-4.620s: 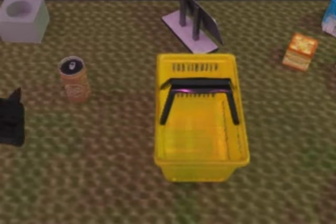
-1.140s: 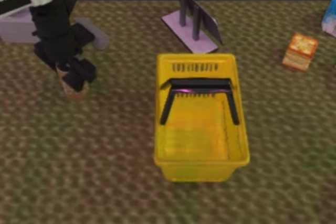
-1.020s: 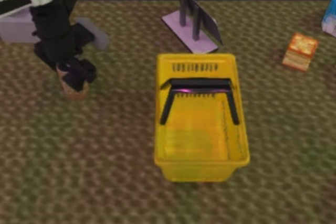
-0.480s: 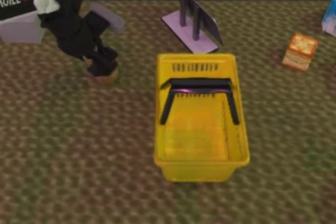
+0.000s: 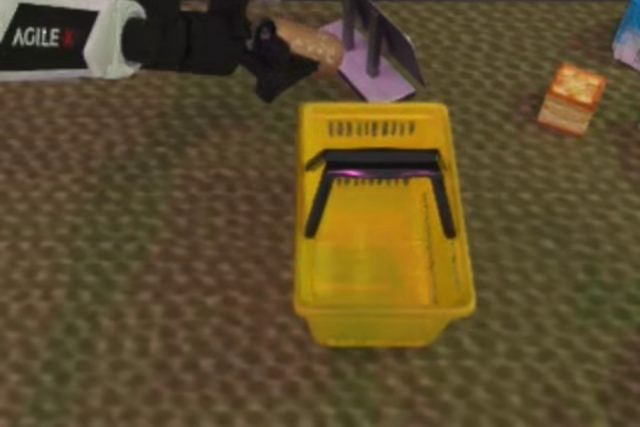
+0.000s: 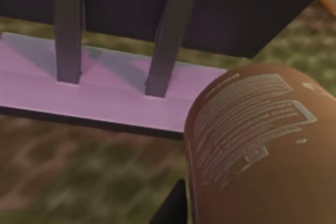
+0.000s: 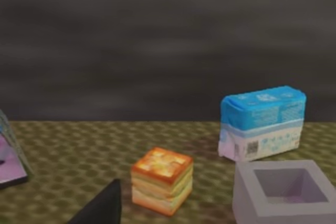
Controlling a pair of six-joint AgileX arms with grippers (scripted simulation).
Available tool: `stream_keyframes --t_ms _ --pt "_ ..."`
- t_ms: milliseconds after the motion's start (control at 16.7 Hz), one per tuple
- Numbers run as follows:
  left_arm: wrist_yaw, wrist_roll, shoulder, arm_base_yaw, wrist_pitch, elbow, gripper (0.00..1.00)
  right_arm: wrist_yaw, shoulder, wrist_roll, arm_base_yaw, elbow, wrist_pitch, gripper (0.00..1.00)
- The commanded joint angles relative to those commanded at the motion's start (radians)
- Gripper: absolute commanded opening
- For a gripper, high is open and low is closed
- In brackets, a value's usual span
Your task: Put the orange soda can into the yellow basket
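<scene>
Pale orange metal marks the can [image 5: 303,44], which is held sideways in the left end effector [image 5: 285,55], lifted off the desk [image 5: 150,277] and carried near the far edge, just left of the basket's far corner. The dark fingers are closed around the can's body; in the left wrist view the can [image 6: 262,145] fills the near corner with its light printed markings showing, and beyond it a pink stand [image 6: 105,90] with two dark posts and a dark panel is seen.

Further right in the top view, the yellow basket [image 5: 310,247] sits at the middle of the desk, its black handle [image 5: 378,182] folded across the far half of the opening, and nothing is seen inside it. The can is not yet over the opening; it hangs just beside the far left corner, near the pink stand [image 5: 345,59].

At the right, a small orange box [image 5: 571,98] and a blue packet [image 5: 628,32] lie well apart from the basket. The right arm is parked outside the top view; whether its end effector is wide or narrow cannot be told.

The step in hand is judged to be the carry. The next move calls for the can to be brought over the open near half, clear of the handle and the stand, before it is released.
</scene>
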Motion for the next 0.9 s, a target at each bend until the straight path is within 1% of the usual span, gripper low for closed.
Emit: stream_keyframes --t_ms 240,360,480,600,660,720,900 --pt "0.255 -0.131 -0.061 -0.028 0.393 -0.143 0.0 0.0 0.0 0.0 0.0 0.0 0.0 1.0" --pt "0.364 -0.183 -0.096 -0.04 0.553 -0.202 0.0 0.0 0.0 0.0 0.0 0.0 0.0 1.0" --pt "0.453 -0.223 -0.131 -0.05 0.676 -0.248 0.0 0.0 0.0 0.0 0.0 0.0 0.0 1.0" --pt "0.516 -0.248 -0.158 -0.057 0.758 -0.277 0.0 0.0 0.0 0.0 0.0 0.0 0.0 1.0" --pt "0.537 -0.255 -0.167 -0.059 0.782 -0.285 0.0 0.0 0.0 0.0 0.0 0.0 0.0 1.0" --pt "0.548 -0.259 -0.172 -0.06 0.796 -0.29 0.0 0.0 0.0 0.0 0.0 0.0 0.0 1.0" --pt "0.551 -0.26 -0.173 -0.061 0.8 -0.291 0.0 0.0 0.0 0.0 0.0 0.0 0.0 1.0"
